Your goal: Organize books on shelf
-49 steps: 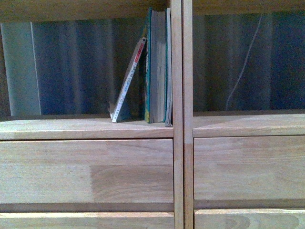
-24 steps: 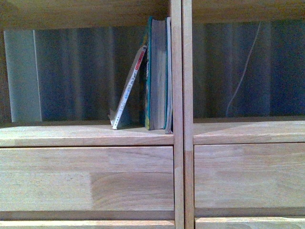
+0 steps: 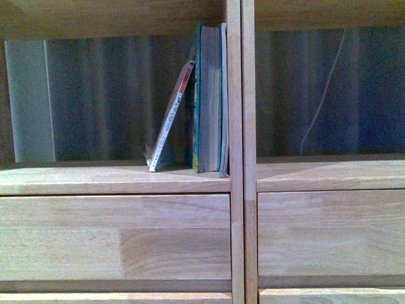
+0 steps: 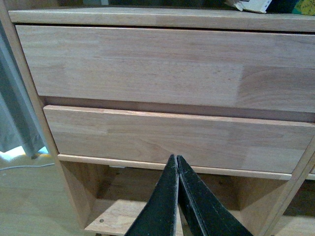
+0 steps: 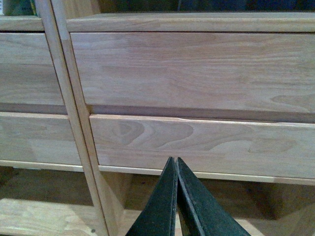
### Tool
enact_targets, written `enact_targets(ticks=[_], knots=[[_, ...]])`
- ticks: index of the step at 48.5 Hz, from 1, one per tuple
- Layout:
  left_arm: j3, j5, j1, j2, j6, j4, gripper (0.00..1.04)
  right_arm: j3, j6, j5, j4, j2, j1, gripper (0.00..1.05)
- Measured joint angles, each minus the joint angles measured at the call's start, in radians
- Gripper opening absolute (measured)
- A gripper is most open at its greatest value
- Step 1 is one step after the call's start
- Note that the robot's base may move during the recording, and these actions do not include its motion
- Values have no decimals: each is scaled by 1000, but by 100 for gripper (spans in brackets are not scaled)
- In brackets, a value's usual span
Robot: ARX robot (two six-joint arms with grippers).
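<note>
- Left hand (image 4: 176,164): fingers pressed together, holding nothing, low in front of the shelf's (image 3: 236,95) left-column drawer fronts (image 4: 162,64); it faces the lower drawer.
- Left open compartment, front view: bare wooden board (image 3: 76,179) across most of its width, books bunched at the right end against the centre upright.
- Thin book with white spine (image 3: 169,120): tilted, foot out to the left on the board, top leaning on the thicker ones.
- Teal-covered books (image 3: 210,98): upright, packed against the upright, page edges facing out.
- Judged step: straighten the leaning thin book. Do it well by opening a hand, coming up level with the compartment, nudging the book's foot rightward until the spine stands flush; push low, not at the top, or it may slide flat.
- Right compartment (image 3: 329,95): no books seen, only a pale cord hanging at the back.
- Right hand (image 5: 176,164): fingers pressed together, empty, facing right-column drawer fronts (image 5: 197,69).
- Books sit above both hands, well apart from them; neither hand shows in front view.
</note>
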Motion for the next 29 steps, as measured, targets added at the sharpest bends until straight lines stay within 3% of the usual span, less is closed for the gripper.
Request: enact_targets(ticks=[4,29], knots=[[-10,-1,0,-37,0,-28,3,0,0,3,-145,-125,0,3],[-41,0,1,-177,1,-122,3,0,-1,0,-151,-149,0,3]])
